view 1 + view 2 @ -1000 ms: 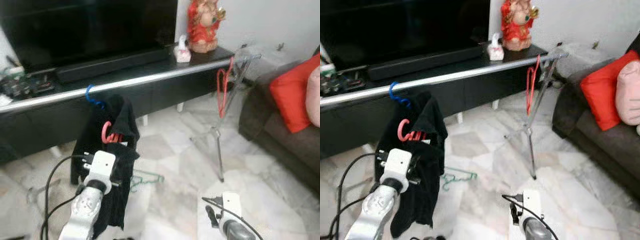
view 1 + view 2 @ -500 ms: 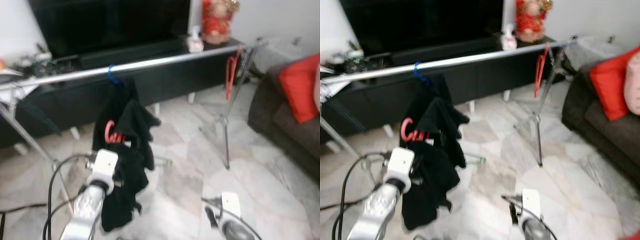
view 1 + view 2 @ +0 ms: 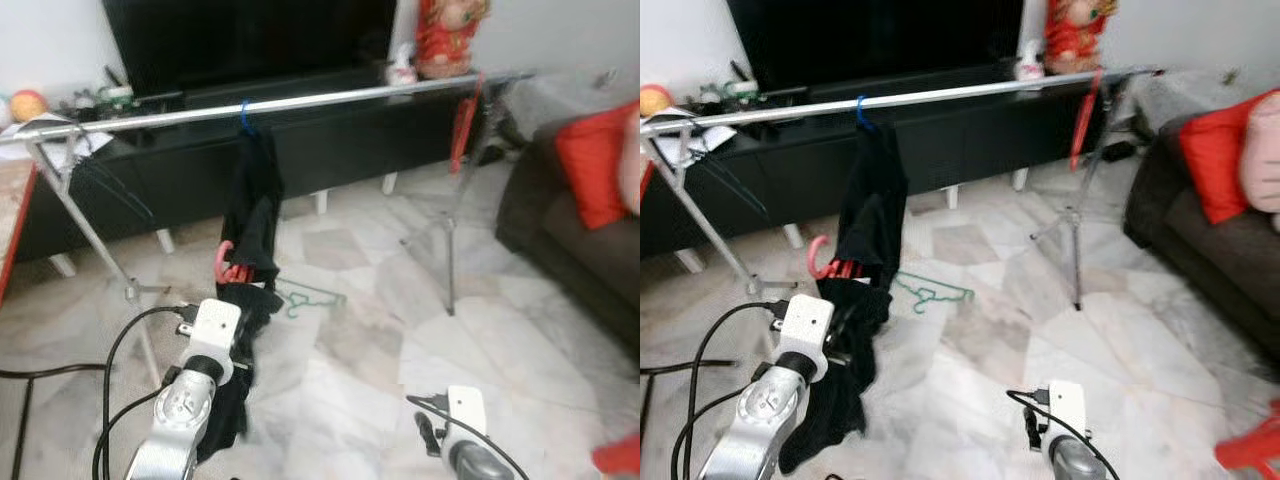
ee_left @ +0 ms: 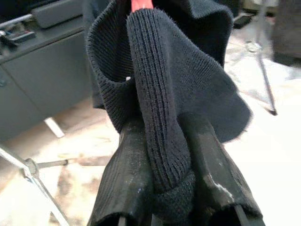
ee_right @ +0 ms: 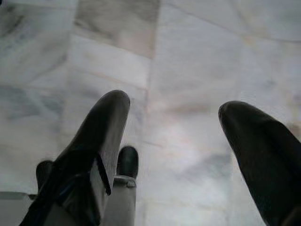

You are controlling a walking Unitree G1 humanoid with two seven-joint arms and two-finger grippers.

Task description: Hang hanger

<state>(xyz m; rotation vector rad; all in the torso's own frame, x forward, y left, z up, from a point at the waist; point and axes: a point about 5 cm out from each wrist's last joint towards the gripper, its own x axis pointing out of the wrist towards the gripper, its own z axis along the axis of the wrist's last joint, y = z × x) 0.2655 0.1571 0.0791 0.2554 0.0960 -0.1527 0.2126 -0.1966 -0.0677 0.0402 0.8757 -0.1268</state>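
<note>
Left gripper (image 4: 162, 155): squeezed tight on a fold of the black cloth (image 3: 845, 370).
Red hanger (image 3: 824, 262): inside that cloth, hook poking out at 12 o'clock, below the silver rail (image 3: 940, 96).
Feel: I think the cloth is soft, floppy and light; the hanger stiff. Grab near the hook.
Right gripper (image 5: 174, 136): fingers wide apart over the floor, holding nothing.

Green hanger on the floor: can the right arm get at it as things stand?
Probably not, it is too far away. The right end effector hangs open and empty over bare floor, and the green hanger lies in the open beside the black garment, which the left end effector grips.
</note>
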